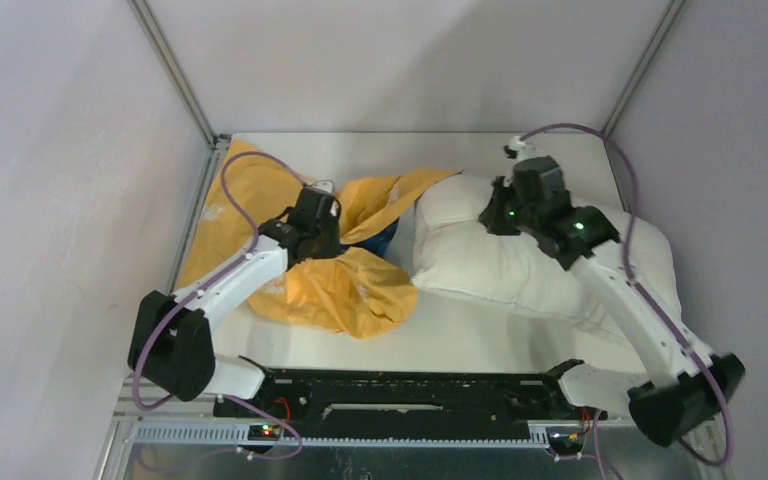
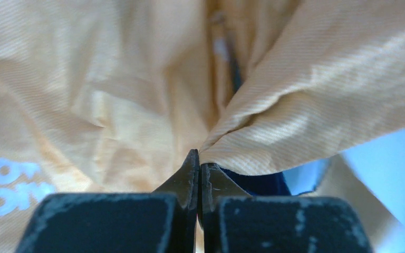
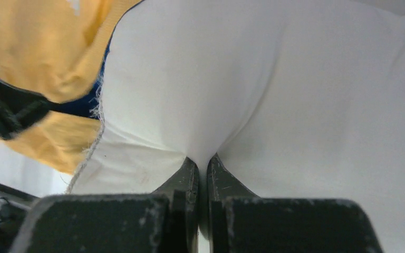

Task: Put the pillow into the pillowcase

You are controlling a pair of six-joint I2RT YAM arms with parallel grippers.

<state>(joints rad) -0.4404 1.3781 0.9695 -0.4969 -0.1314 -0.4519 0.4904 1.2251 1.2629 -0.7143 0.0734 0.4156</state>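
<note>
Top external view is showing the pillowcase (image 1: 345, 290) lying crumpled left of centre on the table (image 1: 460, 335), with the left gripper (image 1: 332, 232) pinching a fold of its orange fabric. Just beside it, the pillow (image 1: 470, 265) is lying to the right, the right gripper (image 1: 498, 212) clamping a pinch of its white cover.

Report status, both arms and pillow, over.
Left jaws shut on limp orange-yellow fabric pillowcase. Right jaws shut on plump white stuffed pillow. Pillow not yet inside; nothing blocking.

White table (image 1: 480, 340) (grey walls (image 1: 60, 150))
</note>
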